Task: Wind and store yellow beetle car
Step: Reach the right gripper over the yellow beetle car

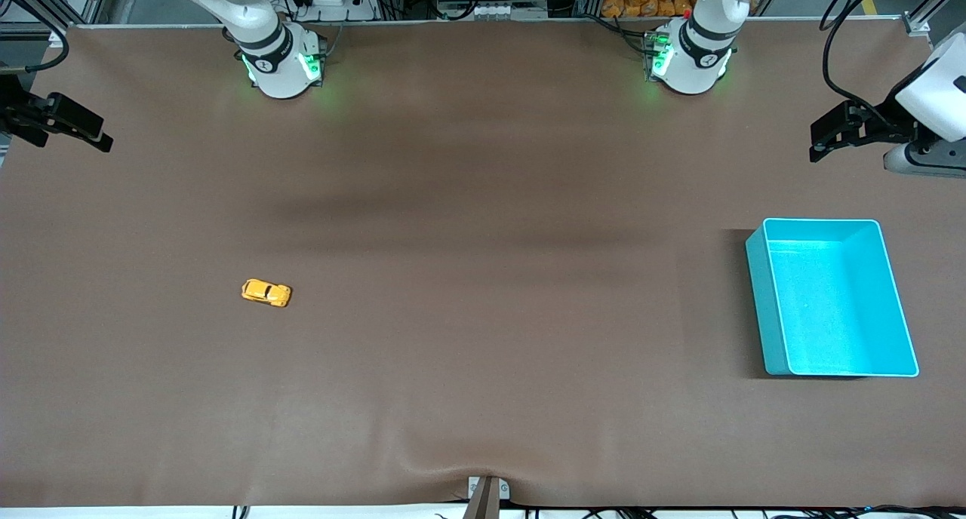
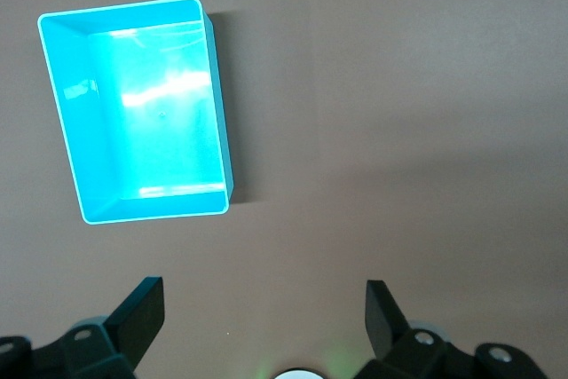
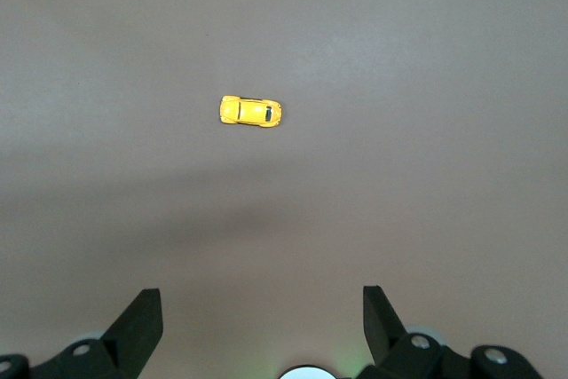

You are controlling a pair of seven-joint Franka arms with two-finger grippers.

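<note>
Both grippers wait wide apart and hold nothing: the left gripper (image 2: 264, 312) above the brown table (image 1: 483, 398) near the empty turquoise plastic bin (image 1: 762, 293), the right gripper (image 3: 262, 317) high over bare cloth. The tiny glossy yellow beetle car (image 1: 266, 293) sits upright on its wheels toward the right arm's end, well apart from the bin, with nothing around it.

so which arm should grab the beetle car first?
Right, probably. The yellow beetle car lies toward its end, with the open right gripper above the table there. The open left gripper hangs near the turquoise bin.

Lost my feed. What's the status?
Both end effectors open, left, right, raised. Small glossy yellow beetle car untouched on brown table. Turquoise plastic bin empty. Path unobstructed.
</note>
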